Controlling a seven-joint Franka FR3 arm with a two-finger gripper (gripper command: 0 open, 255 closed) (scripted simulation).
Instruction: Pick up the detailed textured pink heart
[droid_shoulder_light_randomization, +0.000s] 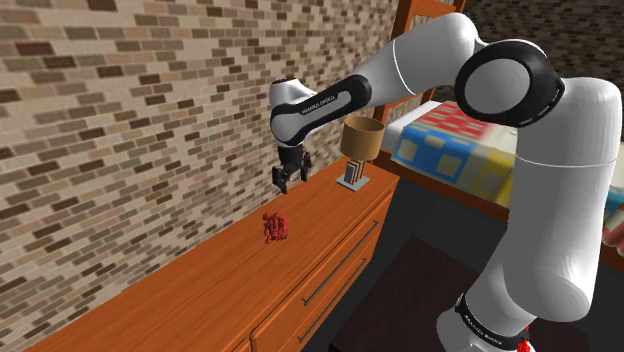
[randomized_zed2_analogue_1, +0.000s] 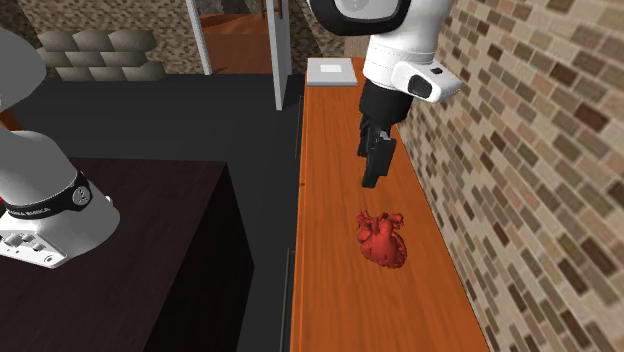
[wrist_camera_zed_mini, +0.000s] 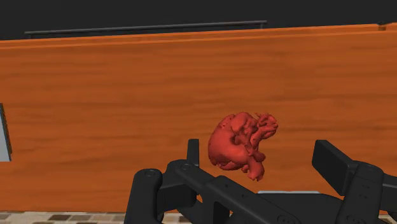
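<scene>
The heart (droid_shoulder_light_randomization: 275, 227) is a dark red, lumpy anatomical model lying on the orange wooden dresser top (droid_shoulder_light_randomization: 200, 290), close to the brick wall. My black gripper (droid_shoulder_light_randomization: 291, 180) hangs above the dresser, between the heart and the lamp, pointing down. In the second exterior view the gripper (randomized_zed2_analogue_1: 372, 178) is a short way above and beyond the heart (randomized_zed2_analogue_1: 382, 238). The wrist view shows the heart (wrist_camera_zed_mini: 242, 143) between the two spread fingers (wrist_camera_zed_mini: 334, 159), untouched. The gripper is open and holds nothing.
A lamp with a tan shade (droid_shoulder_light_randomization: 362, 140) on a white base (randomized_zed2_analogue_1: 331, 70) stands on the dresser beyond the gripper. The brick wall (droid_shoulder_light_randomization: 130, 130) runs along the dresser's back. Drawer fronts with handles (droid_shoulder_light_randomization: 330, 275) drop off at the front edge. A quilted bed (droid_shoulder_light_randomization: 450, 150) lies further off.
</scene>
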